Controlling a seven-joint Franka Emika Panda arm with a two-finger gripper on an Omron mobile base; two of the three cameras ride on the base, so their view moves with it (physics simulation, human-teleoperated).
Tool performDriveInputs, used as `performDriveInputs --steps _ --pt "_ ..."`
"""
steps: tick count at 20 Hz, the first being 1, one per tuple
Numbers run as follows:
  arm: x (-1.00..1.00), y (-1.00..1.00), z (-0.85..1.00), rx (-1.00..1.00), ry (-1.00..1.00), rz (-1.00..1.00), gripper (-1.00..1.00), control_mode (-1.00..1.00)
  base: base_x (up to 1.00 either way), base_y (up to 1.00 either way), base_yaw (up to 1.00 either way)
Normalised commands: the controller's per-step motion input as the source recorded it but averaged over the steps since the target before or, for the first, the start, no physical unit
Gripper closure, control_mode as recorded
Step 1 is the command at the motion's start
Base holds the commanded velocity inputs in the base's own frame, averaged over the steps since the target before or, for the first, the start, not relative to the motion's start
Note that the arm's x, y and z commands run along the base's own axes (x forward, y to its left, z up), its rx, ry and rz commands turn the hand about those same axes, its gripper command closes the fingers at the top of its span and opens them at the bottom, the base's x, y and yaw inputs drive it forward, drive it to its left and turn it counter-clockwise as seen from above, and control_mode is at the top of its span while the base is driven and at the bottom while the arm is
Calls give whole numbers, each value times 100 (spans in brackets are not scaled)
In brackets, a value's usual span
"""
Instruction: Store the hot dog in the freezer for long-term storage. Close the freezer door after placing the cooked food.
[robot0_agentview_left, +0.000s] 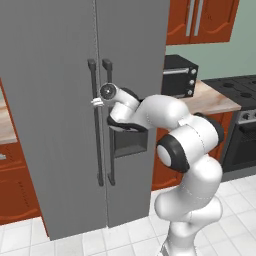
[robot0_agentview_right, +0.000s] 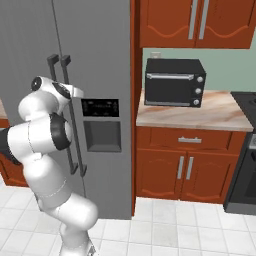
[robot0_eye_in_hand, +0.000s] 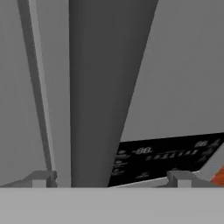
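The freezer (robot0_agentview_left: 135, 45) is a tall grey side-by-side unit with both doors shut. Its plain freezer door (robot0_agentview_left: 50, 100) is the left one; the right door carries a dark dispenser recess (robot0_agentview_right: 102, 135). My gripper (robot0_agentview_left: 96, 103) is at the two dark bar handles (robot0_agentview_left: 93, 130) by the middle seam, at about mid-height. In the hand view my gripper (robot0_eye_in_hand: 111, 179) is open, and a wide dark handle bar (robot0_eye_in_hand: 100, 87) stands between its fingertips (robot0_eye_in_hand: 41, 178), untouched. It is the right door's handle. The hot dog is out of view.
A black toaster oven (robot0_agentview_right: 174, 82) sits on the wooden counter (robot0_agentview_right: 220, 112) right of the fridge. Red-brown cabinets (robot0_agentview_right: 185, 167) are below and above it. A dark stove (robot0_agentview_left: 245, 125) is at the far right. White tile floor (robot0_agentview_right: 165, 230) lies in front.
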Motion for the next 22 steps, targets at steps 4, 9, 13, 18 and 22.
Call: performDriveInputs --steps 4,9,13,18,22 --pt "15 -11 29 21 2 0 -100 -100 0 0 0" --pt "20 -1 8 13 -6 0 -100 -100 0 0 0" --pt "56 0 0 8 -5 0 -100 -100 0 0 0" --pt "73 0 7 4 -1 0 -100 -100 0 0 0" --pt "65 0 36 0 8 0 -100 -100 0 0 0"
